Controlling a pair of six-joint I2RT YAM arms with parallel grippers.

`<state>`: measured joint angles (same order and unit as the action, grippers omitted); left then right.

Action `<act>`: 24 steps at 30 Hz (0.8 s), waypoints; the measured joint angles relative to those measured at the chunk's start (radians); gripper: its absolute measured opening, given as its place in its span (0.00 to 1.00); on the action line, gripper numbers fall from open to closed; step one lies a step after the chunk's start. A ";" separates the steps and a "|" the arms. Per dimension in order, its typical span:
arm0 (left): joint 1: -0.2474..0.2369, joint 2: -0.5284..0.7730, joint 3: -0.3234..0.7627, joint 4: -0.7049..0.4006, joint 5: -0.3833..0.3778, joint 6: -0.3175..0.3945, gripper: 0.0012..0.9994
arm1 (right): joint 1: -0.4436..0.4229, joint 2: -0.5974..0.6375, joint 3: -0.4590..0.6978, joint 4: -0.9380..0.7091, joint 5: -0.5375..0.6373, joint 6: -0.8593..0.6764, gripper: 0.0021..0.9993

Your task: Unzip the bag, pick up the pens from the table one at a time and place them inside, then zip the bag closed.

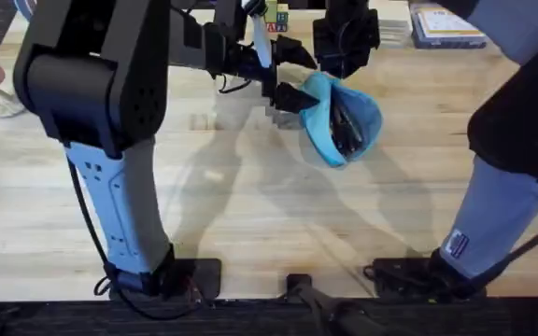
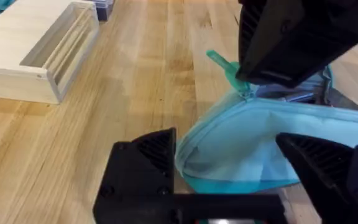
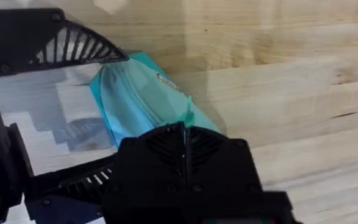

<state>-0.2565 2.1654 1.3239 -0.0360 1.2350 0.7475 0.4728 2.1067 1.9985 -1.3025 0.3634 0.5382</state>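
One light blue bag [image 1: 341, 119] sits lifted above the desk [image 1: 250, 205] right of centre, mouth gaping, with dark pens [image 1: 346, 129] inside, too bunched to count. The left gripper [image 2: 229, 165] has its jaws open around one end of it; the right gripper [image 1: 344, 42] grasps the teal zipper pull [image 2: 224, 64].

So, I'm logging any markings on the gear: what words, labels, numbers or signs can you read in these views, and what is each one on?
None can be read.
Patch on the right arm's grey sleeve: marks too small to read.
Label on the bag: a dark strip, too blurred to read.
Blue-edged flat items at the table's far edge: print too small to read.
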 joint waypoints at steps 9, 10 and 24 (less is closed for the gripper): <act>0.000 0.000 0.000 0.003 -0.001 -0.003 0.67 | 0.000 0.000 0.000 0.000 0.000 0.000 0.03; 0.001 0.000 0.000 0.004 -0.004 -0.005 0.54 | 0.000 0.000 0.000 0.000 0.000 0.000 0.03; 0.010 0.000 0.004 0.006 -0.024 -0.003 0.04 | 0.000 0.000 0.000 -0.003 -0.001 0.000 0.03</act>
<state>-0.2462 2.1654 1.3277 -0.0303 1.2106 0.7441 0.4728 2.1068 1.9986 -1.3051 0.3622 0.5378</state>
